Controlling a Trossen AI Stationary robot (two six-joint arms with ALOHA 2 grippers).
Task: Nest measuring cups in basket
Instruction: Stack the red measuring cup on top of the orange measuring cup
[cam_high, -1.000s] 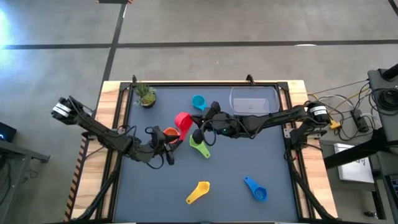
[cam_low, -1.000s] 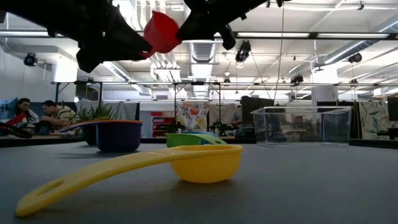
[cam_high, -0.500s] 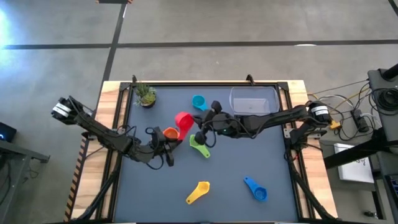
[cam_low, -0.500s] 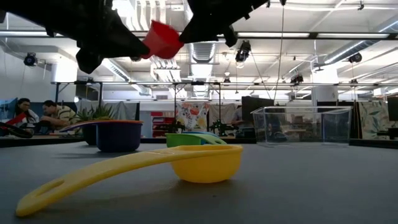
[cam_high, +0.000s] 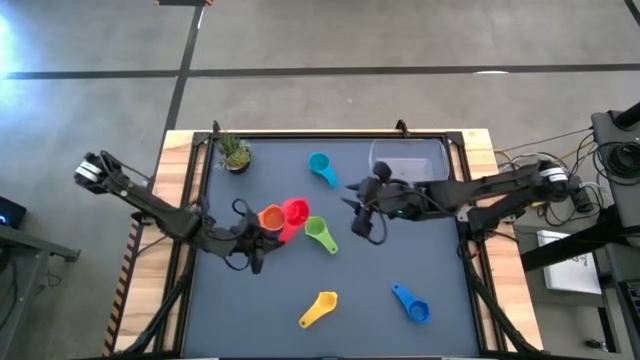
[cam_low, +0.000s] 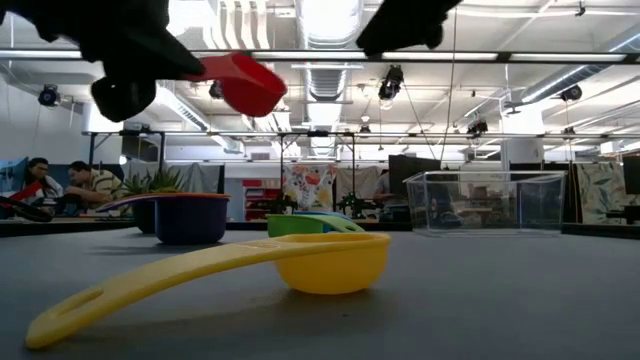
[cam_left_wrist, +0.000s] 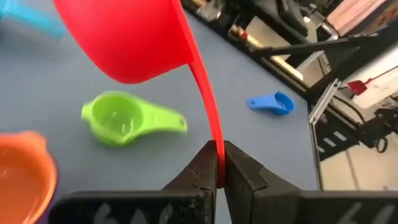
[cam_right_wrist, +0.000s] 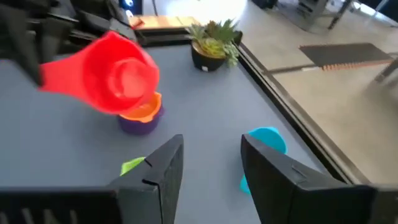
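Observation:
The red cup (cam_high: 295, 212) hangs in the air above the table's middle, held by my left gripper (cam_high: 256, 238). It also shows in the low view (cam_low: 240, 82). My right gripper (cam_high: 362, 218) is open and stands clear to the red cup's right. The orange cup (cam_high: 271, 217) sits nested in the purple cup (cam_right_wrist: 138, 124). The green cup (cam_high: 318, 232), teal cup (cam_high: 320, 165), yellow cup (cam_high: 320, 308) and blue cup (cam_high: 410, 302) lie apart on the table. The clear basket (cam_high: 408, 164) stands at the far right. My left gripper pinches the red cup's flat handle near its free end (cam_left_wrist: 216, 163) between its two fingers. The fingers come roughly level from the table's left, along the handle. The cup is lifted clear and tipped, its mouth (cam_right_wrist: 130, 78) turned toward my right gripper.
A small potted plant (cam_high: 234, 153) stands in the far left corner. The table has a raised black metal rim (cam_high: 180, 150). The dark mat is bare between the yellow and blue cups and near the right edge. People sit in the room beyond the table (cam_low: 60, 185).
My right gripper has let go of the red cup and drawn back toward the table's right edge. The red cup stays with my left gripper, which has shifted toward the near edge. The cup has dropped a little and now sits closer above the orange cup.

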